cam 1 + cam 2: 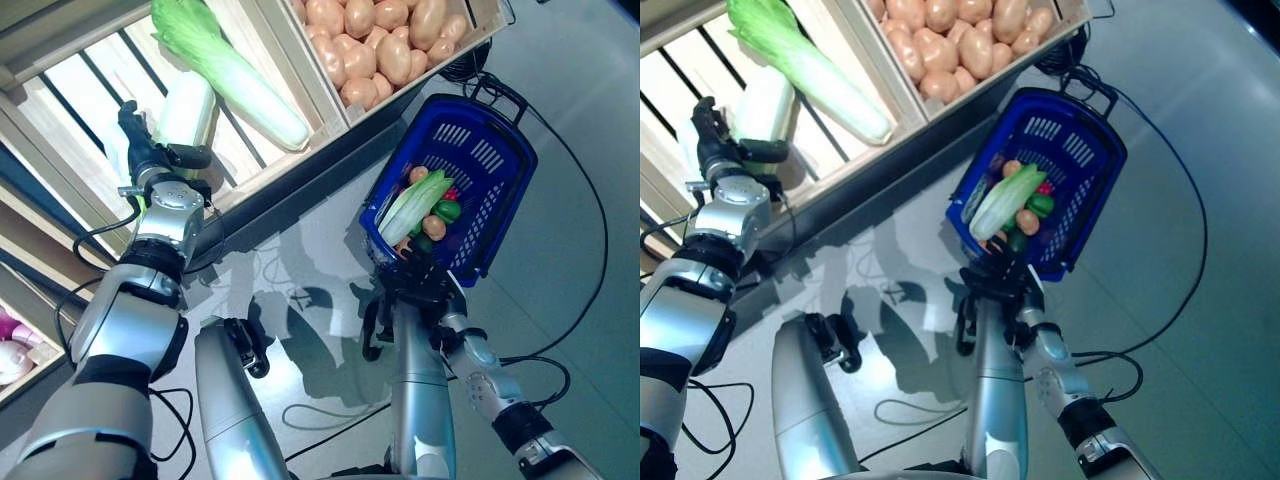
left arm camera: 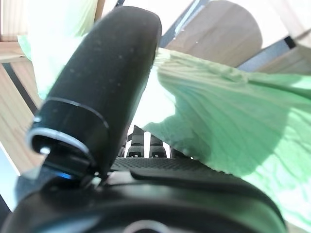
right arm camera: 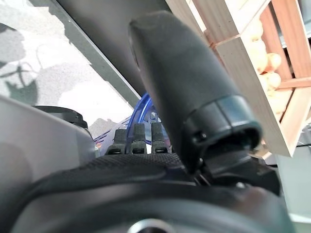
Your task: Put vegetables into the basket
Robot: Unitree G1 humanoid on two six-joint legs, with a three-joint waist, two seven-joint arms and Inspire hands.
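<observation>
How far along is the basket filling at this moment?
Partly done. The blue basket, standing by the right hand, already holds a cabbage and smaller vegetables. In hand: the left hand is up in the crate at a pale cabbage, grip unclear. Left: bringing that one over; another cabbage and the potatoes remain shelved.

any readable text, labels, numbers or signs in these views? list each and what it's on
None: no view shows readable print.
Blue basket: no label or tag shows.
Wooden crates with the potatoes and cabbages: no price sign or marking shows.
Left hand and right hand: no lettering shows.
</observation>
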